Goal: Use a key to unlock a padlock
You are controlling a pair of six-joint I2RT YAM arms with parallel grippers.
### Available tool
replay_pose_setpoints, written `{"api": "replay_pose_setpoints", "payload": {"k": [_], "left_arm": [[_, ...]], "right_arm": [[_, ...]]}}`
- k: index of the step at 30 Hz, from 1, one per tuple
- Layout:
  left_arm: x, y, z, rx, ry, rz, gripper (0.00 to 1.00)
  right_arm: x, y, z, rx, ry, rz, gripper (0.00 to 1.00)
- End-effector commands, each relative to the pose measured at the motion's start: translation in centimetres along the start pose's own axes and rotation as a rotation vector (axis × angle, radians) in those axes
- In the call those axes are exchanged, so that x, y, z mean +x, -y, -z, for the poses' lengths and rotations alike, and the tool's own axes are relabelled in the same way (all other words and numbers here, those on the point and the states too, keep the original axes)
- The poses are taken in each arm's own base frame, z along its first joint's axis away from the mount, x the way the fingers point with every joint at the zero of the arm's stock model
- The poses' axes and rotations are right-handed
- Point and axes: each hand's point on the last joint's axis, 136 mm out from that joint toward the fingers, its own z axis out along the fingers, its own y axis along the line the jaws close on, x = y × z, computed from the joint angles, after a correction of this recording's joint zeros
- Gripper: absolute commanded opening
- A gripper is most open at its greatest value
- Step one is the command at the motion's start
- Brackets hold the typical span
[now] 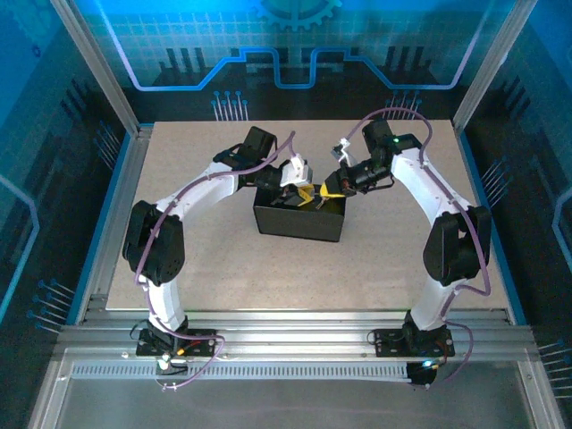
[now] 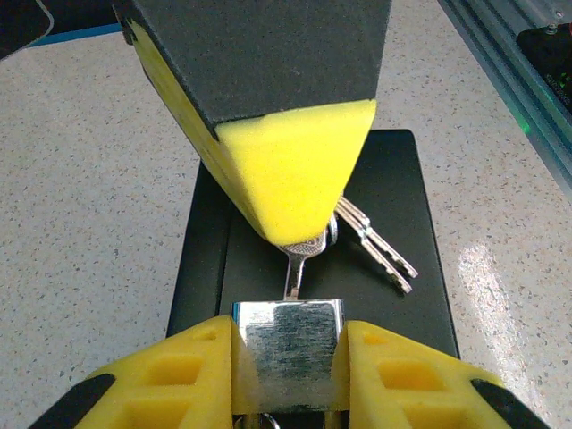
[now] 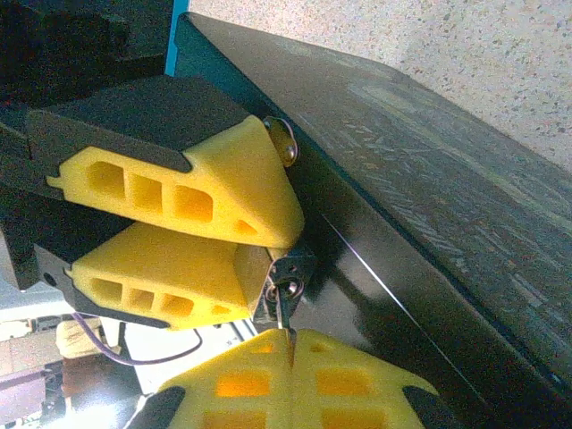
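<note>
My left gripper (image 2: pixel 288 380) is shut on the padlock (image 2: pixel 288 344), its yellow fingers (image 2: pixel 179 375) pressing both sides of the shiny metal body above the black box (image 2: pixel 402 170). The key (image 2: pixel 296 271) sticks into the padlock's end face. My right gripper (image 3: pixel 290 344) is shut on the key's head, and the thin blade (image 3: pixel 282 311) runs from it into the padlock's keyhole (image 3: pixel 288 275). In the top view both grippers, left (image 1: pixel 302 184) and right (image 1: pixel 325 189), meet over the box (image 1: pixel 299 223).
Two spare keys (image 2: pixel 380 246) hang from the ring in the air above the box. The box sits mid-table on a speckled surface (image 1: pixel 223 268) framed by aluminium rails (image 1: pixel 286 344).
</note>
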Motion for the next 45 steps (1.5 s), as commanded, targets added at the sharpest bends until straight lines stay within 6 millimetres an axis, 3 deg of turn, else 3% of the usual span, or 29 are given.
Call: {"api": "replay_pose_setpoints", "payload": {"k": [1, 6, 15, 21, 45], "left_arm": [[-2.0, 0.2, 0.7, 0.005, 0.074, -0.051, 0.00], [-1.1, 0.4, 0.8, 0.011, 0.049, -0.041, 0.00], [-0.9, 0.8, 1.0, 0.030, 0.038, -0.032, 0.00], [-0.9, 0.8, 1.0, 0.037, 0.035, -0.028, 0.00], [-1.4, 1.0, 1.2, 0.038, 0.056, -0.032, 0.00]], "right_arm": [[1.0, -0.6, -0.2, -0.026, -0.030, 0.018, 0.00], [1.2, 0.1, 1.1, -0.030, 0.008, 0.000, 0.00], [1.1, -0.1, 1.4, -0.056, 0.028, 0.013, 0.00], [1.0, -1.3, 1.0, -0.083, 0.030, 0.050, 0.00], [1.0, -0.6, -0.6, -0.058, -0.011, 0.042, 0.00]]}}
